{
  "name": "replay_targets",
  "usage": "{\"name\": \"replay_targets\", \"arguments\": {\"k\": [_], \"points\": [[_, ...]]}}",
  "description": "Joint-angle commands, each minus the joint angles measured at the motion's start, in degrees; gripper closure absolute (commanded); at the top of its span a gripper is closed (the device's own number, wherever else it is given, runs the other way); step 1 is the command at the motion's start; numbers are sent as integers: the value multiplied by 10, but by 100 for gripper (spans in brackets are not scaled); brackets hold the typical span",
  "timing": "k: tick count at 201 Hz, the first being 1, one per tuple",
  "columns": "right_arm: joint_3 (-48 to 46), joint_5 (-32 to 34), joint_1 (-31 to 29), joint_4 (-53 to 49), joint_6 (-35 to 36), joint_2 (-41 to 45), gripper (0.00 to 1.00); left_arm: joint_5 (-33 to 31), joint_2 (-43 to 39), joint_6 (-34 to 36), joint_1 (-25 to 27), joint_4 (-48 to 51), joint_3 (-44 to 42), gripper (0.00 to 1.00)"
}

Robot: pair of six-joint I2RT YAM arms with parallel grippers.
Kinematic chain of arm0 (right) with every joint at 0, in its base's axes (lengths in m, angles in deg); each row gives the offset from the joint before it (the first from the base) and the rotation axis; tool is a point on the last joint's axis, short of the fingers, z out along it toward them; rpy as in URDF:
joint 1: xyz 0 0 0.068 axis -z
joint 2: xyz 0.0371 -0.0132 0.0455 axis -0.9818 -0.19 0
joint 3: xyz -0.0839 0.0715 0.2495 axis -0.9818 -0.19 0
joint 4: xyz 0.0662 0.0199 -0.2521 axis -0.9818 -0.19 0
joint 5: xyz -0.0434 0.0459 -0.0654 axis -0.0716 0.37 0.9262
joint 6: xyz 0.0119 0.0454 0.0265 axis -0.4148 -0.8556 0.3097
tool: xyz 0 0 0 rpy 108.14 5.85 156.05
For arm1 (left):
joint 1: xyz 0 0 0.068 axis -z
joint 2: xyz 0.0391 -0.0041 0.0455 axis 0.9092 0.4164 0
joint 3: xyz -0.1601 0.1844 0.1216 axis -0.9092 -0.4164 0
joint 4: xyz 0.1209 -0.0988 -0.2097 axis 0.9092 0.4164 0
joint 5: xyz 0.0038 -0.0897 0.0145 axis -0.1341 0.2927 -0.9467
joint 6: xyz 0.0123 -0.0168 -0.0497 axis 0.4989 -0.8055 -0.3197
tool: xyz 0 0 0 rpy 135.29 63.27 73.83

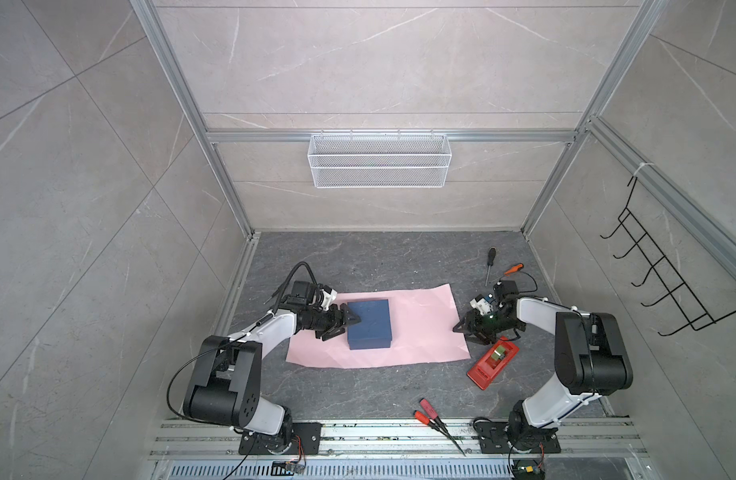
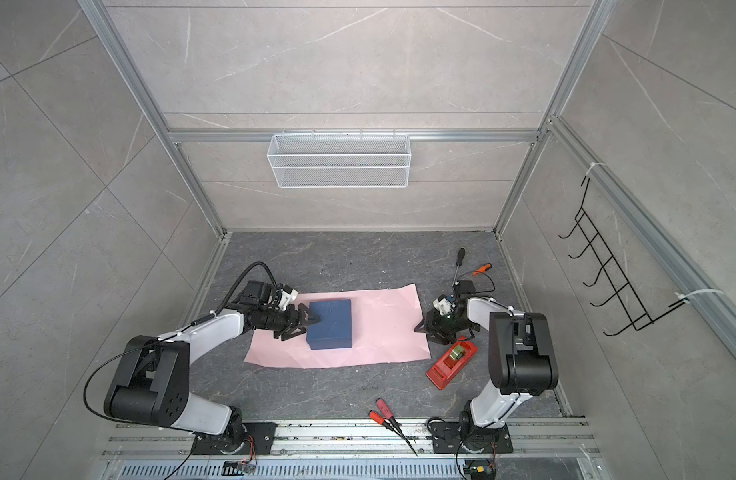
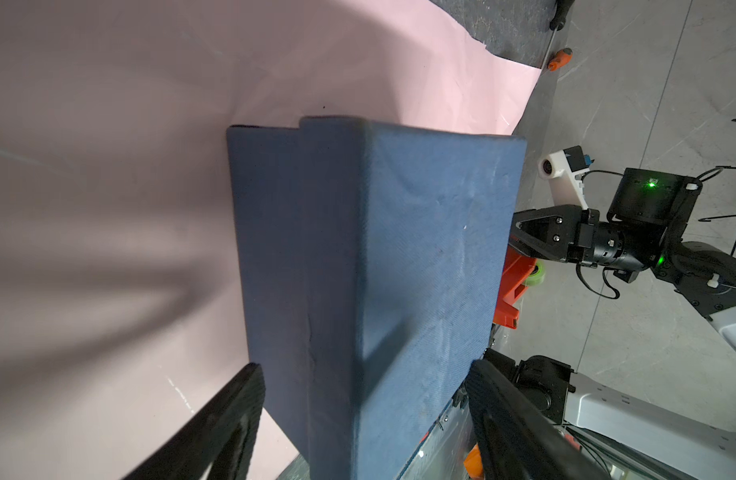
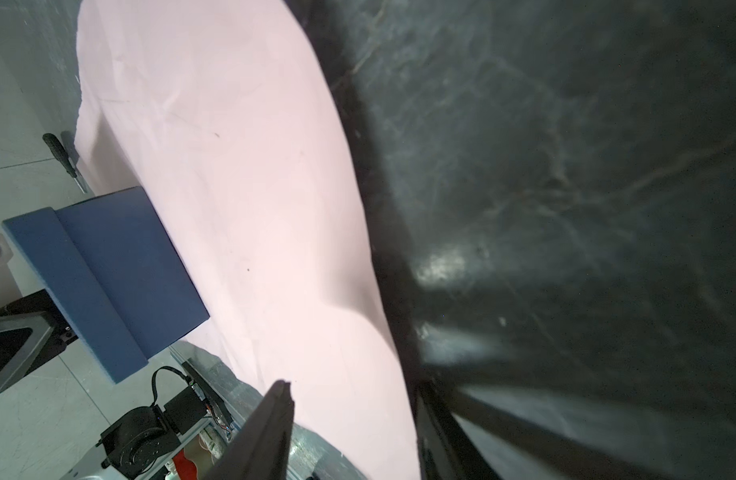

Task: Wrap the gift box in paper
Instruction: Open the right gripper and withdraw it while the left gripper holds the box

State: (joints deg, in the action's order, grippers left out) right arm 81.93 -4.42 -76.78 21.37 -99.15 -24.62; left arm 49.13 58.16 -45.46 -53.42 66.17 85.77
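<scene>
- Gift box [image 1: 368, 324]: flat on the left part of your paper [image 1: 420, 328], every visible face bare.
- Paper: spread pink side up on the table [image 1: 358, 257], with no flap over the box.
- Left gripper [image 1: 347, 326]: jaws wide about the box's left end; you cannot tell whether they press it.
- Right gripper [image 1: 460, 330]: at the paper's right edge, jaws parted, nothing pinched.
- Outstanding, by my judgement: all your folding.
</scene>
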Motion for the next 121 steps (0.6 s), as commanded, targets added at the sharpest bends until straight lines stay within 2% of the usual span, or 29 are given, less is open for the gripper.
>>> {"name": "replay_targets", "arguments": {"k": [1,20,69,98,121], "points": [[-12,-10,-2,-2,12,11,54,8,4,12,0,-3,19,20],[-12,-13,-3,-3,11,16,61,7,1,12,1,0,21,20],[-9,-22,-6,-18,11,45,87,5,-11,13,-13,2,23,20],[1,-24,-23,-34,1,71,99,6,-20,18,-27,12,33,20],[20,-19,-57,-48,-23,103,100,3,-34,39,-41,39,56,20]]}}
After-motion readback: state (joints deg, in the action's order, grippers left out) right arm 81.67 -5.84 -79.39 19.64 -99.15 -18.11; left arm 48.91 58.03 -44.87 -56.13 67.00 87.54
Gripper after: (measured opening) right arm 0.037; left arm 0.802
